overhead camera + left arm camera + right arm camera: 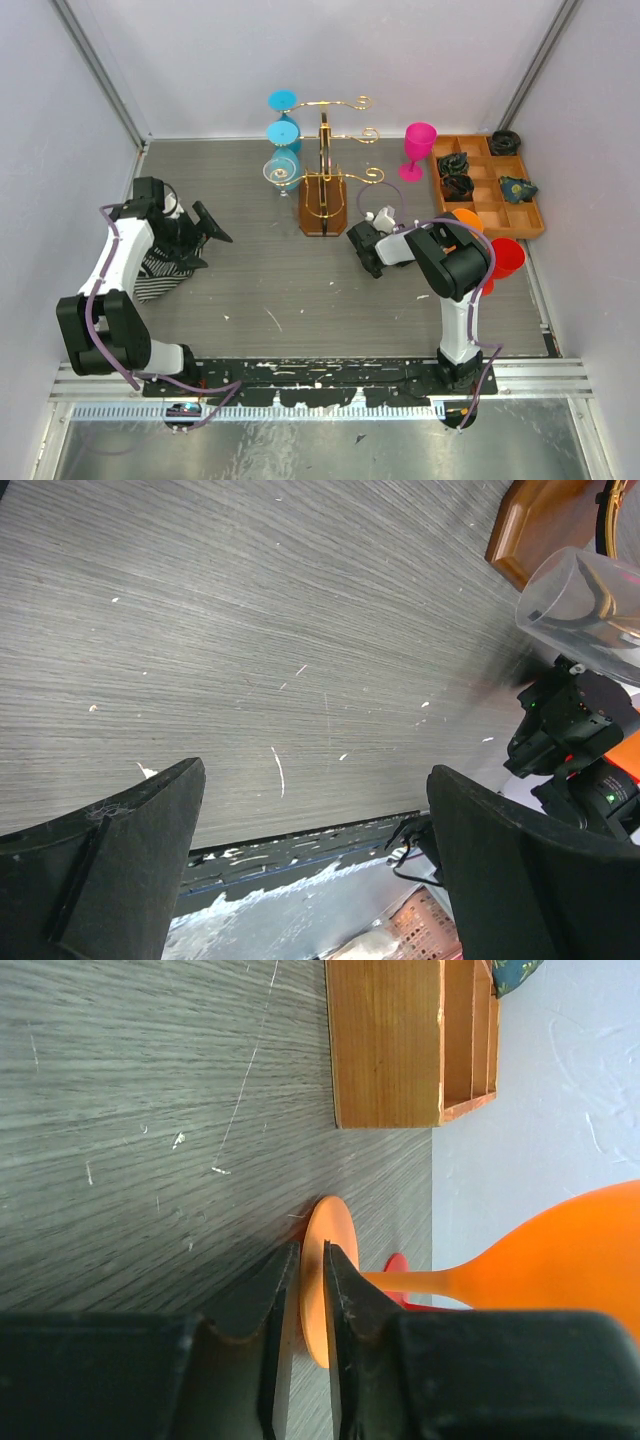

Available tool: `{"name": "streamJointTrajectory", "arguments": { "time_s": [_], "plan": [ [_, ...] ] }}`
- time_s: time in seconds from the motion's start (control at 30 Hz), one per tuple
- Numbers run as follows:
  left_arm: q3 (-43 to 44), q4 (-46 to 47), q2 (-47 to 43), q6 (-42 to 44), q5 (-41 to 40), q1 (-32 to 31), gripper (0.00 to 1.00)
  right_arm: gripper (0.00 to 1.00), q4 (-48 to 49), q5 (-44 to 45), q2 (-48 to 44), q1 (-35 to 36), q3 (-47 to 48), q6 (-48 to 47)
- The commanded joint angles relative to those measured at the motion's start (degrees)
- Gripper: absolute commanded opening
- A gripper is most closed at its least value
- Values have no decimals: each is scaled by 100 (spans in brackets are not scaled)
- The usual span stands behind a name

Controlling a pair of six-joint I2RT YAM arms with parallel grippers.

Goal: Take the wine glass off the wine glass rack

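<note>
Beside the compartment tray (385, 1050), the right gripper (310, 1250) straddles the foot of the orange glass (500, 1272), grip unclear; hidden in the top view; left gripper (315, 770) gapes wide.

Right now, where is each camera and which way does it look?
Top: high behind, looking down on table, rack, left arm, right arm.
Left wrist: on the left arm, facing the right arm; open left tool shows.
Right wrist: on the right arm, facing the tray; right tool pinches the orange glass.
Top and right wrist share tray, orange glass.
</note>
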Motion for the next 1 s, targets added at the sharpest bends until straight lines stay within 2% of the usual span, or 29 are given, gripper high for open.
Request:
{"name": "streamJointTrajectory", "arguments": {
  "time_s": [0.0, 0.3, 0.57, 0.8, 0.97],
  "plan": [
    [163, -21, 59, 81, 51, 25, 100, 25, 226, -909, 75, -22, 55, 437],
    [139, 51, 95, 55, 94, 20, 100, 27, -62, -1144, 55, -14, 251, 669],
    [148, 48, 124, 70, 90, 29, 100, 39, -215, -1285, 8, -13, 429, 626],
    [159, 68, 132, 53, 90, 24, 100, 42, -483, -1591, -517, 103, 630, 779],
    [178, 62, 122, 52, 90, 26, 100, 43, -895, -1942, -939, 501, 901, 1124]
  ]
}}
